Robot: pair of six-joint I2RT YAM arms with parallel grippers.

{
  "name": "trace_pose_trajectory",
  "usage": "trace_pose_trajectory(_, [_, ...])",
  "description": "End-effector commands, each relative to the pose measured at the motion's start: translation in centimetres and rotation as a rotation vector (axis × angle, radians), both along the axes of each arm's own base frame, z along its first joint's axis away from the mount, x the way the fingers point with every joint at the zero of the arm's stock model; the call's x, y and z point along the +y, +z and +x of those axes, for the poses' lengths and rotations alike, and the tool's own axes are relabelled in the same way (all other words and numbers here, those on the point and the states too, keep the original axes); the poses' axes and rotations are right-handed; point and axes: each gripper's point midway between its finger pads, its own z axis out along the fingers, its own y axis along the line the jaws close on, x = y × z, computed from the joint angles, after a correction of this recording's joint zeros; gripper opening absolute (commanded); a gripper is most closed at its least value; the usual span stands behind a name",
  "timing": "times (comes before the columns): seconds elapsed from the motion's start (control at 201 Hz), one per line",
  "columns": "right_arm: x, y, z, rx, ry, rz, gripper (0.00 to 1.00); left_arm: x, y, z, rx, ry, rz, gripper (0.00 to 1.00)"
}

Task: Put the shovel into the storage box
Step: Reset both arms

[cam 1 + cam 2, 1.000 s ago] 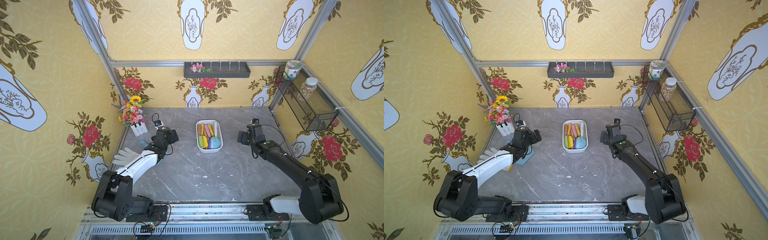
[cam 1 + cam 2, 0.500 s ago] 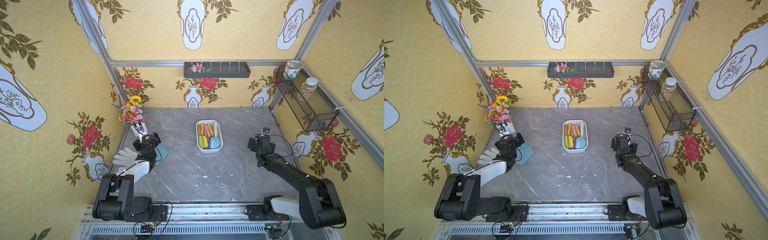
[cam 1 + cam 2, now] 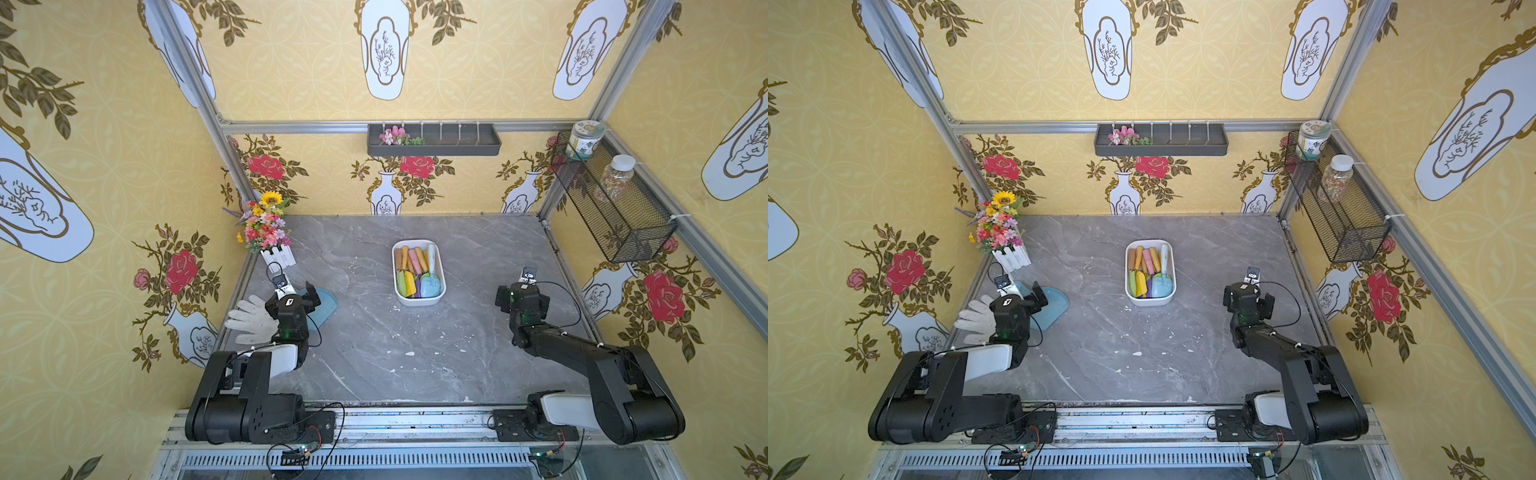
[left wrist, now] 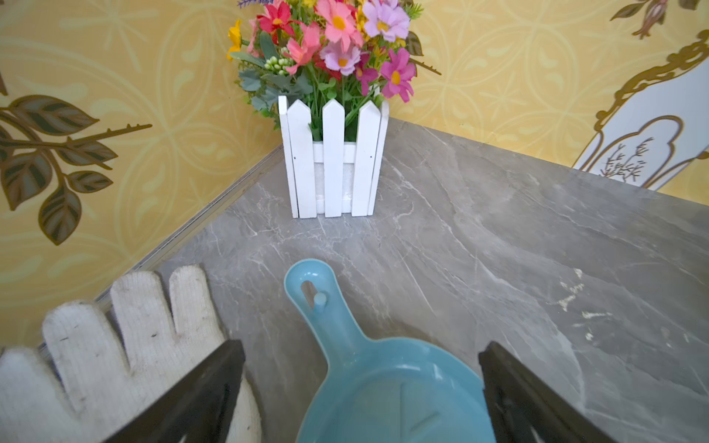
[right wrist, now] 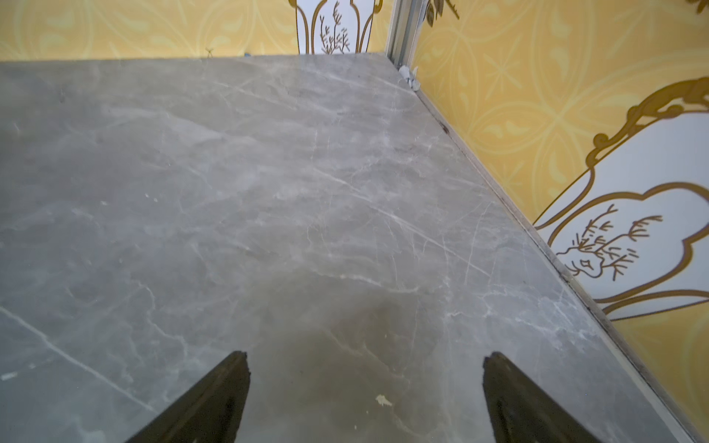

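The storage box [image 3: 417, 302] [image 3: 1150, 301], a white tub with rounded corners, stands mid-table in both top views. Several small coloured shovels lie in it, handles toward the back wall. A light blue shovel [image 3: 430, 284] [image 3: 1162, 286] with a pale handle lies on its right side. My left gripper [image 3: 293, 296] [image 4: 360, 347] hangs open near the left wall, above a light blue dustpan [image 3: 326, 305] [image 4: 383, 391], holding nothing. My right gripper [image 3: 523, 291] [image 5: 362, 356] is open over bare table near the right wall, well clear of the box.
A white work glove [image 3: 249, 318] [image 4: 115, 345] lies beside the dustpan at the left edge. A white picket planter with flowers [image 3: 278, 257] [image 4: 333, 165] stands at the back left. A black wire basket [image 3: 615, 208] with jars and a dark grey tray [image 3: 432, 141] hang on the walls.
Both arms have drawn back from beside the storage box toward the front and the side walls. The left gripper now hangs over the dustpan. Both stayed open and empty.
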Motion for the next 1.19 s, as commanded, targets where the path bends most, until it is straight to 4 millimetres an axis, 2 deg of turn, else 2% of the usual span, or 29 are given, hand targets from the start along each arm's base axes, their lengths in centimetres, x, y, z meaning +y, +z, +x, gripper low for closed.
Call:
trace_pose_trajectory(0.0, [1.0,2.0,1.5,-0.149,0.066,-0.001,0.97,-0.5,2.3,-1.0,-0.168,-0.031,-0.016,1.00])
trace_pose_trajectory(0.035, [1.6,1.6,1.6,-0.127,0.103,0.016,0.97,-0.6,2.9,-1.2,-0.212,-0.045,0.014,1.00])
trace_pose_trajectory(0.124, [2.3,1.4,1.3,-0.157,0.170,0.043,0.97,-0.6,2.4,-1.0,-0.182,-0.041,0.012,1.00])
trace_pose_trajectory(0.149, [2.2,0.3,0.6,-0.143,0.176,0.060,0.97,-0.6,2.2,-1.0,-0.171,-0.037,0.008,1.00])
trace_pose_trajectory(0.209, [1.5,1.7,0.2,-0.265,0.167,0.039,0.97,-0.5,2.4,-1.1,-0.176,-0.028,0.003,1.00])
trace_pose_trajectory(0.234, [1.5,1.0,-0.1,-0.216,0.159,0.060,0.97,-0.5,2.4,-1.2,-0.179,-0.031,0.003,1.00])
trace_pose_trajectory(0.309, [1.4,1.1,0.6,-0.221,0.160,0.073,0.97,-0.5,2.4,-1.1,-0.179,-0.033,0.008,1.00])
trace_pose_trajectory(0.413, [2.6,0.6,1.5,-0.149,0.220,0.078,0.97,-0.5,2.5,-1.1,-0.184,-0.030,0.005,1.00])
trace_pose_trajectory(0.946, [2.7,0.6,1.5,-0.162,0.225,0.070,0.97,-0.3,2.4,-1.0,-0.183,-0.032,-0.002,1.00])
trace_pose_trajectory(1.07, [2.7,0.6,1.5,-0.161,0.224,0.071,0.97,-0.5,2.1,-0.4,-0.168,-0.047,-0.004,1.00])
trace_pose_trajectory(1.185, [2.7,0.6,1.5,-0.161,0.224,0.070,0.97,-0.4,2.4,-0.8,-0.181,-0.043,-0.006,1.00])
